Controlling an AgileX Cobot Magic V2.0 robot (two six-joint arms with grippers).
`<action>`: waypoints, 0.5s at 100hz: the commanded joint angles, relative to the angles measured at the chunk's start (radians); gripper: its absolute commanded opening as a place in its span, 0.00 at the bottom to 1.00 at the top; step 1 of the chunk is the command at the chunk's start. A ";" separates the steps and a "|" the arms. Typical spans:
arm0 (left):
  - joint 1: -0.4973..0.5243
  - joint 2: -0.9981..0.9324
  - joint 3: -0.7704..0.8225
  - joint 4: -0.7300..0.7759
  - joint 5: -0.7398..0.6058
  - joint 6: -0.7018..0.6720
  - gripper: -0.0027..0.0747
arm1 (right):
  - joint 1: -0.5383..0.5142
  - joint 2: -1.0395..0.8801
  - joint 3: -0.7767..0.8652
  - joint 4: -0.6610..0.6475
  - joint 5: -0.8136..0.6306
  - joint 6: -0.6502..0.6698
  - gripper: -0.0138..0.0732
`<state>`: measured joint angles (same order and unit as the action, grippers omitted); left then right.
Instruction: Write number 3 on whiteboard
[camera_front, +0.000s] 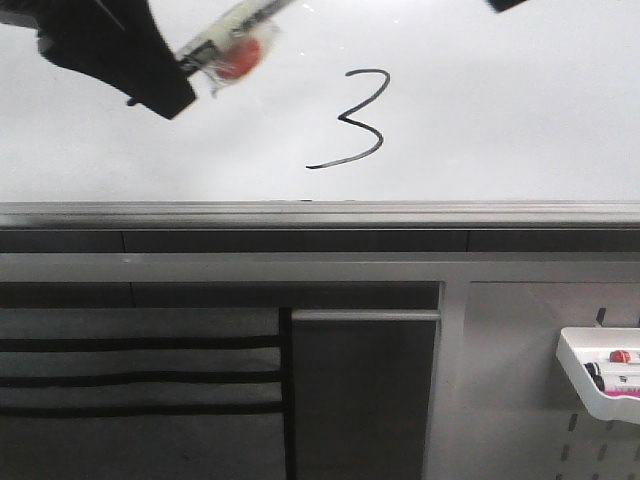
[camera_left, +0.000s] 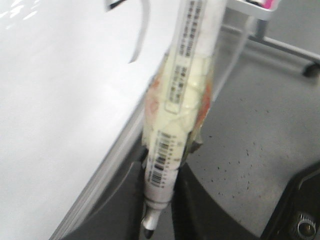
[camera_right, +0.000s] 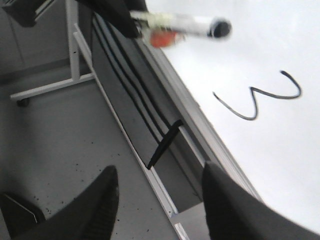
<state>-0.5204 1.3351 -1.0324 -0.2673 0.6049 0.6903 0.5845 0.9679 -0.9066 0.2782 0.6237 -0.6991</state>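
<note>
A thin black number 3 (camera_front: 352, 120) with a long tail sweeping left is drawn on the glossy whiteboard (camera_front: 520, 120). It also shows in the right wrist view (camera_right: 260, 97). My left gripper (camera_front: 165, 80), at the upper left of the front view, is shut on a white marker (camera_front: 225, 40) wrapped in clear tape with a red patch. The marker is off to the left of the digit. In the left wrist view the jaws clamp the marker (camera_left: 175, 125) near its black tip. My right gripper (camera_right: 160, 200) is open and empty, off the board's edge.
The board's grey metal edge rail (camera_front: 320, 215) runs across the front view. Below it is a grey frame with black straps. A small white tray (camera_front: 600, 375) with markers hangs at the lower right. A wheeled stand leg (camera_right: 45, 90) rests on the speckled floor.
</note>
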 joint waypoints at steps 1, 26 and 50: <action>0.092 -0.024 0.009 -0.072 -0.142 -0.091 0.01 | -0.050 -0.038 -0.035 0.010 -0.032 0.039 0.55; 0.296 0.005 0.103 -0.285 -0.369 -0.094 0.01 | -0.075 -0.043 -0.035 0.010 0.015 0.038 0.55; 0.322 0.080 0.103 -0.342 -0.442 -0.094 0.01 | -0.075 -0.041 -0.035 0.012 0.020 0.038 0.55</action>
<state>-0.1991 1.4314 -0.9045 -0.5641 0.2429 0.6043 0.5152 0.9384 -0.9066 0.2782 0.6907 -0.6605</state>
